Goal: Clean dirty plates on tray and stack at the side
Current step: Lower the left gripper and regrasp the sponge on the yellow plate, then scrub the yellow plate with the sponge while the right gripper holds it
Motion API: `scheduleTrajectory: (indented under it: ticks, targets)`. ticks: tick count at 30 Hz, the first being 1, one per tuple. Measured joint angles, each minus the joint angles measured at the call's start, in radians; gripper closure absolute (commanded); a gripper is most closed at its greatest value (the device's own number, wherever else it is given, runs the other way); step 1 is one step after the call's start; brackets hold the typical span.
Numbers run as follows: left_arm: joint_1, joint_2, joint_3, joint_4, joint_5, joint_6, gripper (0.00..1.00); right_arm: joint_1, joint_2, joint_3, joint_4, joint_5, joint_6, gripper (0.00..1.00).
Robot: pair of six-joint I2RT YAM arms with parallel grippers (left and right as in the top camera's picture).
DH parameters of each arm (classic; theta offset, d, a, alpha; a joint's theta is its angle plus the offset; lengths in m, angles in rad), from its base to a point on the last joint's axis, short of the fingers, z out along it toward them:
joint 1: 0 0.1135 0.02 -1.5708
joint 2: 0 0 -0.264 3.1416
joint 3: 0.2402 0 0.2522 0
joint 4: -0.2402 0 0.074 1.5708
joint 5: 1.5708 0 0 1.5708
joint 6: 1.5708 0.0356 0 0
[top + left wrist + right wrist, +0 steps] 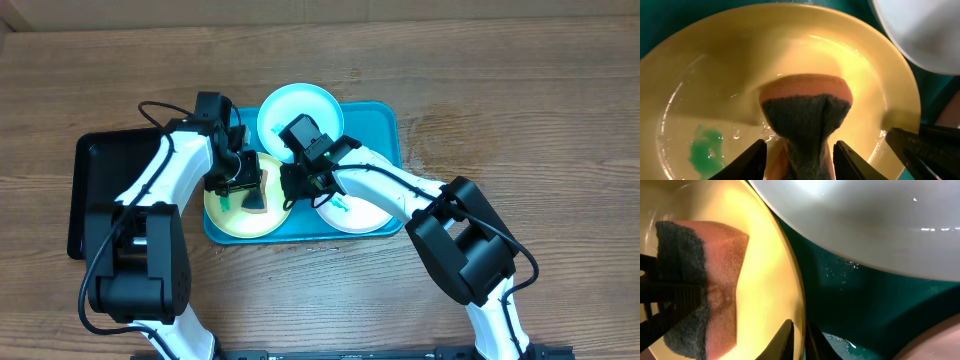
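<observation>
Left gripper (800,156) jaws clamped on sponge (807,115), sponge tip on yellow-green plate (740,65), beside green smear (705,150). Right gripper (799,341) jaws narrow, pinching same plate's rim.

Tray (385,130): teal-blue, rectangular, with rounded corners and a raised rim; lies flat mid-table.
Light blue plate (298,112): round, right way up, at the tray's far side, reaching out over the far rim.
Yellow-green plate (228,222): at the tray's near-left corner, overhanging its rim; wet sheen, green smear (705,150) on its floor.
White plate (365,212): at the tray's near right; blue-green smear (343,203) on its left part.
</observation>
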Motion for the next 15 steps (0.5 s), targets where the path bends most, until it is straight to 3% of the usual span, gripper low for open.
scheduleTrajectory:
  ticks: [15]
  targets:
    - [0.000, 0.000, 0.000, -0.003, 0.018, 0.000, 0.58, 0.000, 0.000, 0.000, 0.005, 0.000, 0.000, 0.89]
